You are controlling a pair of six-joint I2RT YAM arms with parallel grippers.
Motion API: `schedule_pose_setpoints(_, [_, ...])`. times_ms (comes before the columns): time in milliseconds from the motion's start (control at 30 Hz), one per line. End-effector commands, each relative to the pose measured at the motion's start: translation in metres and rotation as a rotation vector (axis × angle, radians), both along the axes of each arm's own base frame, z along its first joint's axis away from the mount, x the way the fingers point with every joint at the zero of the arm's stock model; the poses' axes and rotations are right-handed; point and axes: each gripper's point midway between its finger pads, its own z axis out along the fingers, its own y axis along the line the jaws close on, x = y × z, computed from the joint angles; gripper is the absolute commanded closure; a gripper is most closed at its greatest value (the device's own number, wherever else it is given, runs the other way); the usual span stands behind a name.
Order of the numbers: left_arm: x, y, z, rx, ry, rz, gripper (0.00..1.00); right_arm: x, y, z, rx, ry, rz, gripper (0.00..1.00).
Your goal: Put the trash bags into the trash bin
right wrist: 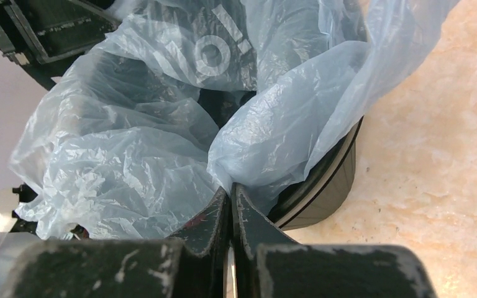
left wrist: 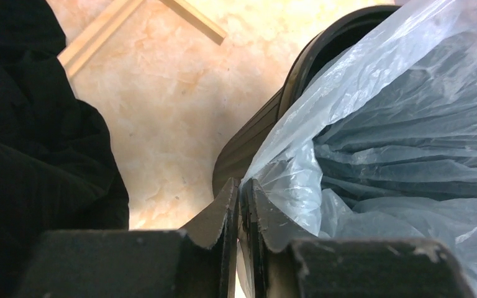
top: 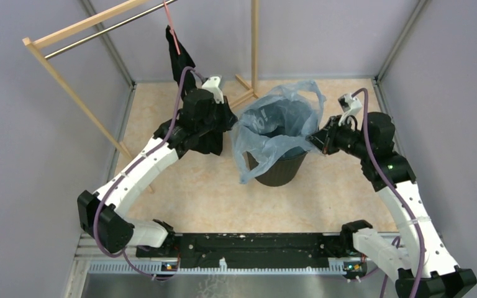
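The table (top: 180,186) carried a wooden rack (top: 81,23) along its far left side, with a black garment (top: 177,59) hanging from its rail and bunching down behind the left arm. It had no part in the job and only crowded that side.

The black ribbed bin (top: 279,171) stood upright mid-table between the two arms, within reach of both. The thin pale blue bag (top: 273,121) sat in it. Its middle sagged down inside the bin, while its mouth billowed above the rim and a loose flap hung down the outside on the near left. Nothing else could be seen inside the bin.

The left gripper (left wrist: 241,186) was at the bin's left rim, its jaws nearly together with the bag's edge pinched between them. The right gripper (right wrist: 228,192) was at the opposite rim, its jaws pressed together on a fold of the film. Holding both sides probably served to stretch the mouth across the rim. The lining looked partly done, since the film had not yet been folded over the rim all the way round.
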Motion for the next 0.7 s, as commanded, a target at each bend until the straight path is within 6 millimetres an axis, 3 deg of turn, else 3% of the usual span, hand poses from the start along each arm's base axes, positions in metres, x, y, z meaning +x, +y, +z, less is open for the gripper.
schedule_pose_setpoints(0, [0.000, -0.002, 0.008, -0.061, -0.028, 0.000, 0.84, -0.001, -0.009, 0.005, -0.033, -0.025, -0.031, 0.99])
schedule_pose_setpoints(33, [0.000, 0.000, 0.007, -0.059, -0.027, 0.007, 0.84, -0.002, -0.010, 0.007, -0.038, -0.032, -0.038, 0.96])
schedule_pose_setpoints(67, [-0.001, 0.001, 0.007, -0.059, -0.027, 0.008, 0.84, -0.003, -0.013, 0.010, -0.045, -0.043, -0.047, 0.88])
schedule_pose_setpoints(100, [-0.002, 0.001, 0.005, -0.059, -0.026, 0.008, 0.83, -0.004, -0.016, 0.012, -0.054, -0.052, -0.059, 0.73])
schedule_pose_setpoints(167, [-0.004, 0.003, 0.006, -0.063, -0.030, 0.005, 0.82, -0.008, -0.019, 0.019, -0.061, -0.069, -0.072, 0.58])
schedule_pose_setpoints(333, [-0.009, 0.000, 0.006, -0.077, -0.021, -0.018, 0.81, -0.023, -0.018, 0.032, -0.034, -0.076, -0.060, 0.35])
schedule_pose_setpoints(567, [-0.015, -0.003, 0.005, -0.098, -0.012, -0.044, 0.78, -0.048, -0.007, 0.030, 0.064, -0.003, -0.009, 0.29])
schedule_pose_setpoints(667, [-0.017, -0.003, 0.006, -0.099, -0.013, -0.049, 0.77, -0.050, -0.006, 0.027, 0.087, 0.005, -0.009, 0.40])
